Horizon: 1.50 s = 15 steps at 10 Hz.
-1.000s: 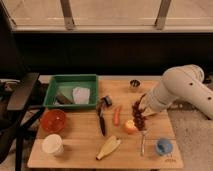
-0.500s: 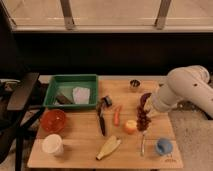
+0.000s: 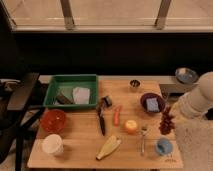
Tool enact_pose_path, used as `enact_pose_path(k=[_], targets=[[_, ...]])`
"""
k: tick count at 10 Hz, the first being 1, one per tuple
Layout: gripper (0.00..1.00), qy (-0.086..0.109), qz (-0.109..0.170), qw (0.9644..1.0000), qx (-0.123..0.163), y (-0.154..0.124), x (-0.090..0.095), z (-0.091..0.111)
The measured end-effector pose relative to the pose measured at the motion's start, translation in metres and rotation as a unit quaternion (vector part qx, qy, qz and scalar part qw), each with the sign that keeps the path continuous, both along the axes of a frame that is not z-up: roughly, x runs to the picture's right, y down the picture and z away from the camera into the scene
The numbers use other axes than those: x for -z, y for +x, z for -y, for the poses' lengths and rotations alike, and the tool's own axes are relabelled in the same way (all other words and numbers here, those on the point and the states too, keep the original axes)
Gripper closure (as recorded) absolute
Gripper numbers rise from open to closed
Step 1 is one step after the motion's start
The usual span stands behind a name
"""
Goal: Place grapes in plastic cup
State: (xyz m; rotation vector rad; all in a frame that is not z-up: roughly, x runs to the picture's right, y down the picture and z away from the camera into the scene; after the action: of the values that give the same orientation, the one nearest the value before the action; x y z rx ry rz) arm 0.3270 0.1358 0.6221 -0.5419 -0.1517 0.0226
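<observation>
camera view, looking down on a wooden counter (image 3: pixel 80 131) by a window. the grapes (image 3: pixel 166 121) hang as a dark reddish bunch off the counter surface near the right edge, dangling long-axis down. the pincer (image 3: pixel 168 108) sits at the top of the bunch, at the end of the pale arm (image 3: pixel 197 102) coming in from the right; it is clamped together on the top of the grapes, so the bunch hangs by its own weight.

the plastic cup (image 3: pixel 163 146), small and light blue, stands upright just below the hanging bunch in the picture, near the front right corner. judgement: bunch is held lifted so it can be carried over the cup rim and lowered in end-first; a hanging bunch suits a narrow opening better than one laid flat.

nearby: a fork (image 3: pixel 143 139) lies just left of the cup, an orange fruit (image 3: pixel 131 126) beside it, a dark bowl (image 3: pixel 152 102) with a blue sponge behind the grapes. carrot (image 3: pixel 117 115) and cream mug (image 3: pixel 52 144) lie well apart to the left.

risk, as i judge it: the bunch looks longer than the cup is deep, so it may tip the cup or drape over the rim.
</observation>
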Motion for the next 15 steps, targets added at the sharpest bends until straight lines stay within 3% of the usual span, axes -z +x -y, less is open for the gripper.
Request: enact_pose_path(k=[2, 5, 15], targets=[[1.00, -0.011, -0.032, 0.9992, -0.021, 0.023, 0.024, -0.021], [1.00, -0.021, -0.049, 0.9982, -0.028, 0.020, 0.038, -0.037], [1.00, -0.050, -0.019, 0.9980, -0.033, -0.004, 0.012, -0.059]])
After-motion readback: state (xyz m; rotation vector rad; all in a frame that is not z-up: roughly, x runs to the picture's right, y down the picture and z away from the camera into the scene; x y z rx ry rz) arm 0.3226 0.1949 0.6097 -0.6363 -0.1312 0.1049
